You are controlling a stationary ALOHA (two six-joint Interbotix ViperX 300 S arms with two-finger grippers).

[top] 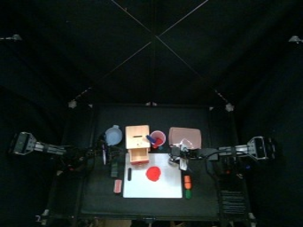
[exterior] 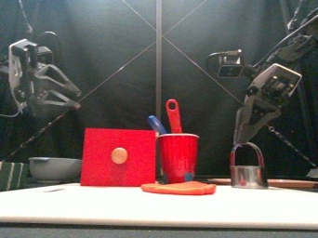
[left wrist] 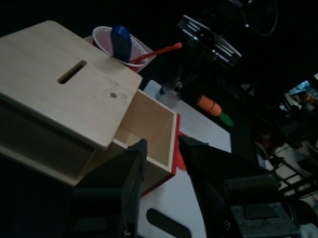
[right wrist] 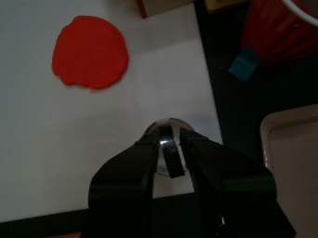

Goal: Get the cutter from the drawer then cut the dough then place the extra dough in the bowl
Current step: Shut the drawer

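Lower middle of the frame, my dough (top: 153, 175) is red on the white board (top: 172, 189). Drawer front (exterior: 118, 156) and cup (exterior: 177, 158) are red, with a blue knife (exterior: 154, 123) and a red knife (exterior: 173, 112). The bowl (exterior: 52, 168) is blue-grey, the tray (top: 186, 136) pink, my cutter (exterior: 248, 171) silvery.

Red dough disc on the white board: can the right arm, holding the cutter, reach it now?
Probably yes. The right gripper holds the round metal cutter at the edge of the white cutting board; only bare board separates it from the flat red dough disc.
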